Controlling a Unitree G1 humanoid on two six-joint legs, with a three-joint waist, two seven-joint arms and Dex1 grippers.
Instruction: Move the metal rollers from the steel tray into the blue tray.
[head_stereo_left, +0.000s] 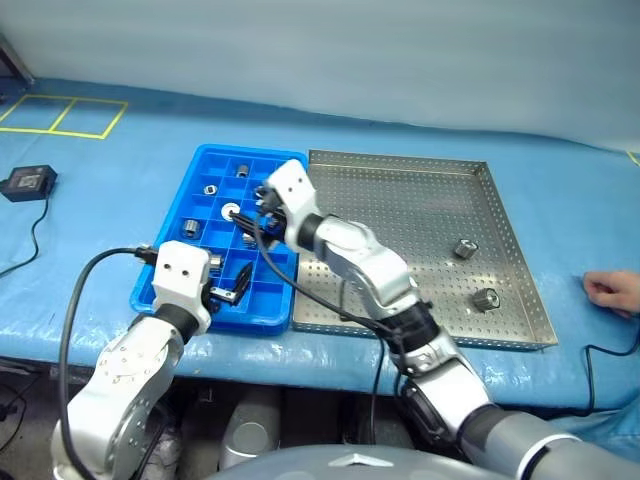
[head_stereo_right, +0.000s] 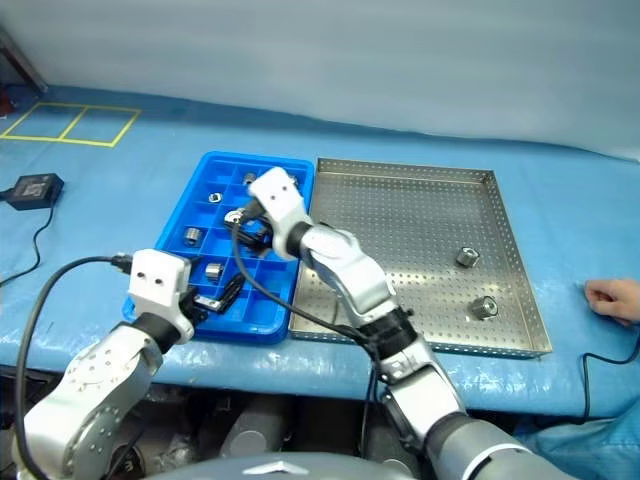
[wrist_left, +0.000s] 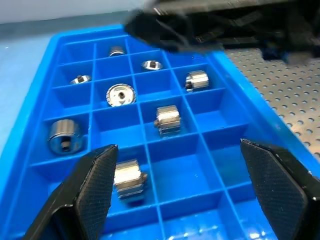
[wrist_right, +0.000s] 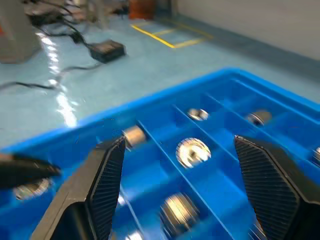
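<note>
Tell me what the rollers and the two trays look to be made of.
Metal rollers: bright silver metal, judging by their sharp glints. Steel tray: sheet metal, dull brushed grey, punched with rows of small holes and a low folded rim. Blue tray: probably moulded plastic, with uniform saturated blue, glossy thin grid walls and rounded corners.

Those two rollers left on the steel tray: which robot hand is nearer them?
Right. The right hand hovers over the blue tray, beside the steel tray holding the rollers; the left hand is farther away.
</note>
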